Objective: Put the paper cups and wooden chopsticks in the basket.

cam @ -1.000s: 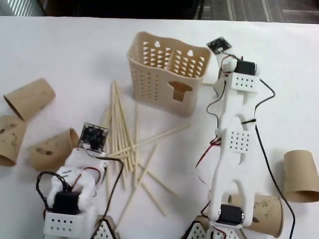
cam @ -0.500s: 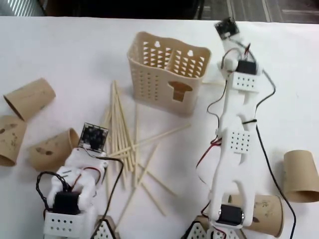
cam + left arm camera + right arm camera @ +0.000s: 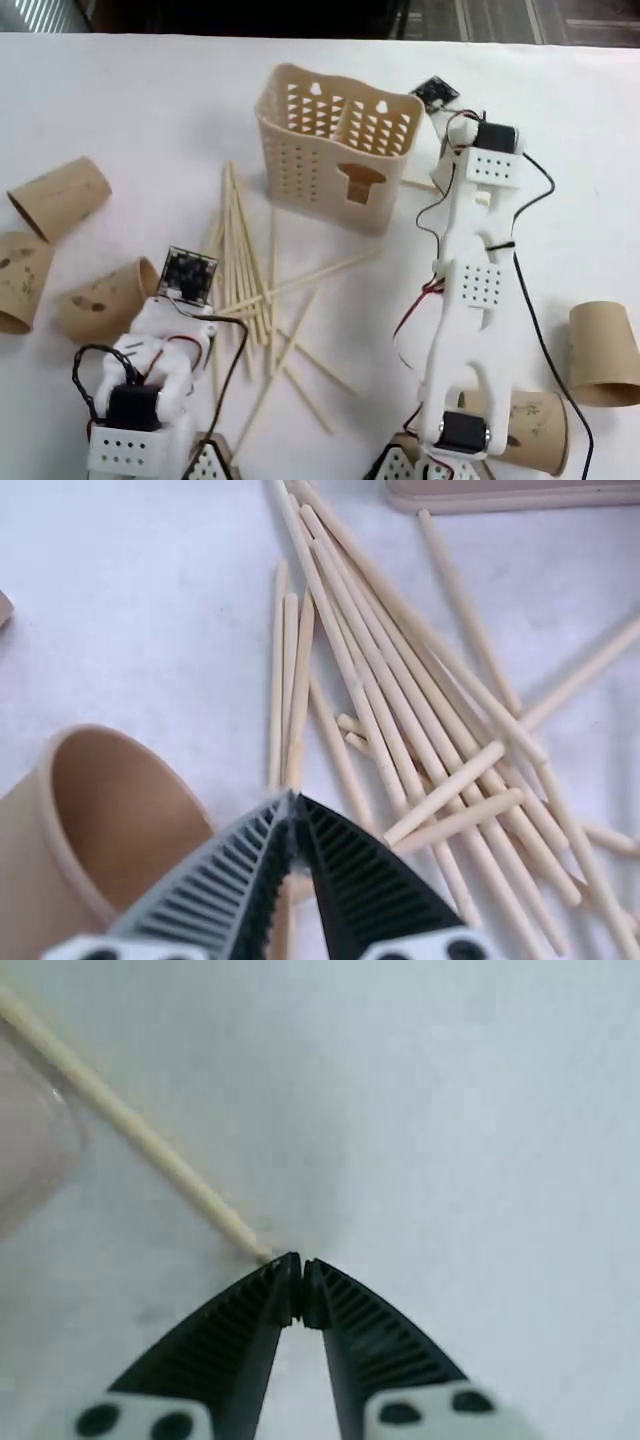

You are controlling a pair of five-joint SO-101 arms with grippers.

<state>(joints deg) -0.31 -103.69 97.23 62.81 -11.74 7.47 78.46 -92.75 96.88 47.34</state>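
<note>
The cream slotted basket (image 3: 335, 150) stands at the table's far middle. My right arm (image 3: 470, 260) stretches along its right side. My right gripper (image 3: 298, 1268) is shut just above the table, and the end of one wooden chopstick (image 3: 140, 1130) touches its tips. That chopstick (image 3: 415, 183) lies beside the basket. My left gripper (image 3: 295, 802) is shut, low over the chopstick pile (image 3: 420, 730), next to a tipped paper cup (image 3: 95, 810). The pile (image 3: 255, 290) spreads in front of the basket.
Three cups lie on their sides at the left (image 3: 60, 195) (image 3: 20, 280) (image 3: 105, 298). Two more lie at the right (image 3: 603, 352) (image 3: 530, 430), the nearer one against my right arm's base. The table's far left is bare white surface (image 3: 130, 90).
My right wrist swung away toward the far edge, then came back down beside the basket. The left arm, cups and chopstick pile have not moved.
</note>
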